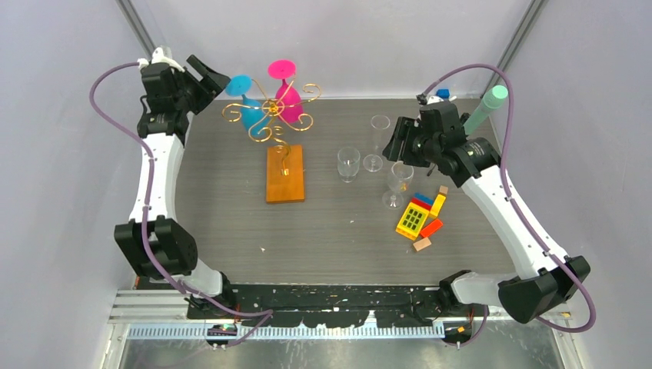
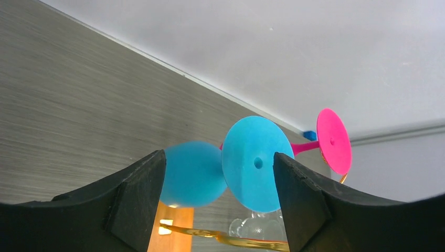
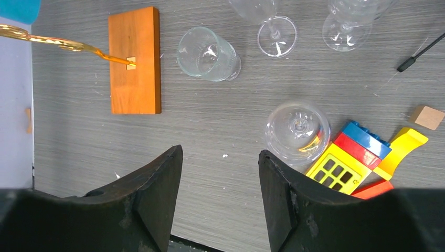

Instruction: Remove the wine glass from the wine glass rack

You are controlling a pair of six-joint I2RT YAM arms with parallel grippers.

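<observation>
Left tool point(image 1: 209, 79) is up at the far-left corner of the counter point(image 1: 231, 231), close to the back wall. Its jaws are spread wide and hold nothing. The wine glass rack point(image 1: 271, 111) stands just beside it toward the middle of the far edge, with gold wire scrolls curling off a central post. Its flat orange-brown wooden base point(image 1: 284, 173) reaches toward the near edge, and bare grey wood-grain runs beyond it.

Two matte glasses hang on the scrolls. The blue wine glass point(image 1: 250, 115) is on the left, nearest the tool, and the pink wine glass point(image 1: 291, 104) is behind it to the right.

From the left wrist, the blue wine glass point(image 2: 257, 163) shows its round foot framed between the black fingers point(image 2: 136, 199). Whether they touch it I cannot tell.

Right tool point(image 1: 397, 141) hovers over the right half, jaws parted and empty. Beneath it are a ribbed clear tumbler point(image 1: 348, 163) and three clear stemmed glasses point(image 1: 378, 142).

The right wrist looks down. The right tool point(image 3: 220, 152) is well above the surface, with one stemmed glass point(image 3: 297, 131) beside the bright toy blocks point(image 3: 357, 157). A small wooden cube point(image 3: 426, 116) sits nearby.
</observation>
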